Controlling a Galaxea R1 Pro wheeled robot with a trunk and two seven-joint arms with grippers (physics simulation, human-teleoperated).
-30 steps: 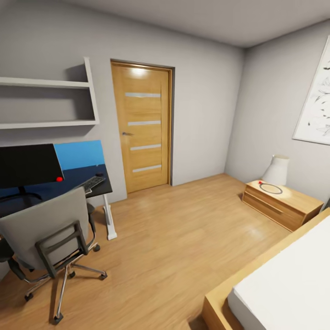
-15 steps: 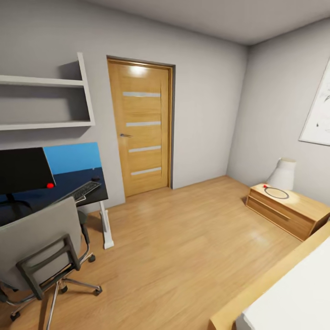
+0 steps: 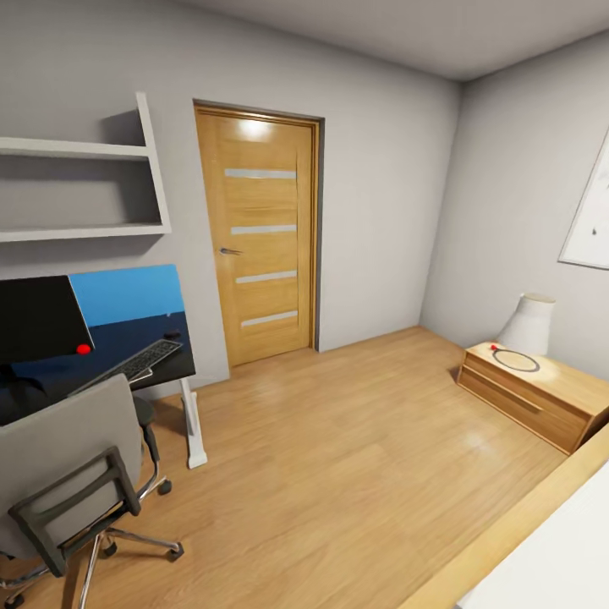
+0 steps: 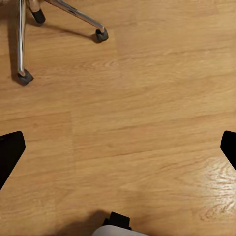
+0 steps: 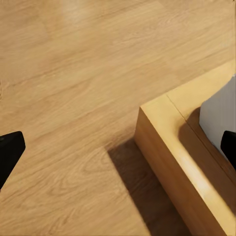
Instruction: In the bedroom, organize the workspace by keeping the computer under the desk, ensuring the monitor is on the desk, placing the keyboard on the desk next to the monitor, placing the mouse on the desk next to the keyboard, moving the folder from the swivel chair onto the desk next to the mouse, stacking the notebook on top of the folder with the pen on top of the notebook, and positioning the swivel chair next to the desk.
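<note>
Bare wood floor fills the middle of this bedroom, with the desk off to the robot's left, carrying the monitor, keyboard and mouse. Turned back-on, the swivel chair stands just before it. Its castors lie near the left gripper, so that arm is the nearer. Left and right gripper both hang wide apart, holding nothing.

The swivel chair stands before the tabletop, while the wooden floor lies open.
</note>
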